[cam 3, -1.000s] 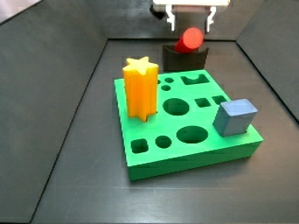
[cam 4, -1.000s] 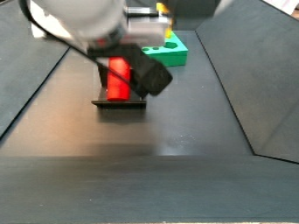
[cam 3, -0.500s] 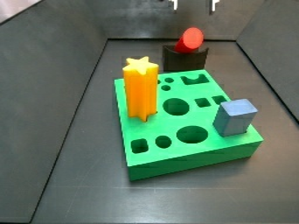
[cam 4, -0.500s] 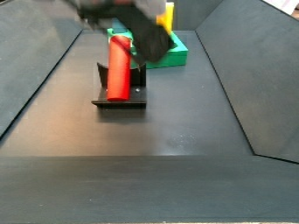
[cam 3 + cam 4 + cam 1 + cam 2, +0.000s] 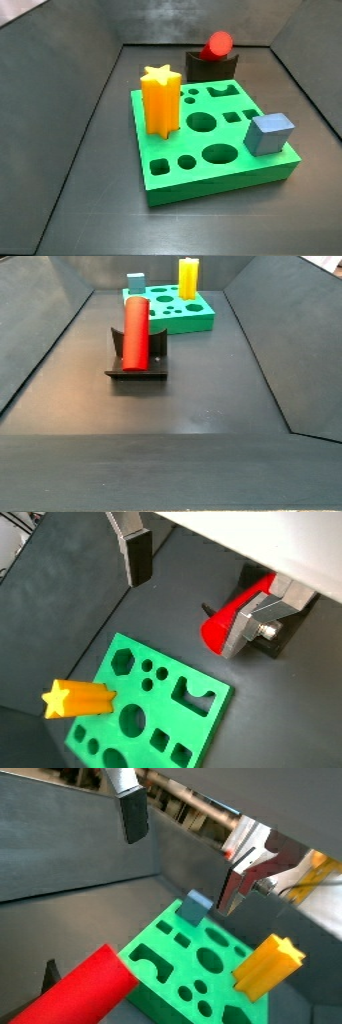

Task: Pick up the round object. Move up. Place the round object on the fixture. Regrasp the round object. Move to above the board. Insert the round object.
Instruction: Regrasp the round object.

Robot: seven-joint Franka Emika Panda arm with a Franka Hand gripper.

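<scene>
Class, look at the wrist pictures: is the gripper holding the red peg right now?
No: the gripper is open and empty, while the red peg lies on the fixture.

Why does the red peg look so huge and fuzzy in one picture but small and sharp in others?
In a wrist view the round object lies close to the lens, so it looms soft-edged; the open tool hangs above it. In both side views it sits farther off on the fixture, crisp.

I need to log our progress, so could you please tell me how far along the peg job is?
Done: the red round peg lies across the dark fixture, released. In hand: nothing; the claw is open and empty, out of both side views, with the peg and the green board below it in the wrist views. Left: regrasp the peg, carry it above the board and insert it.
</scene>
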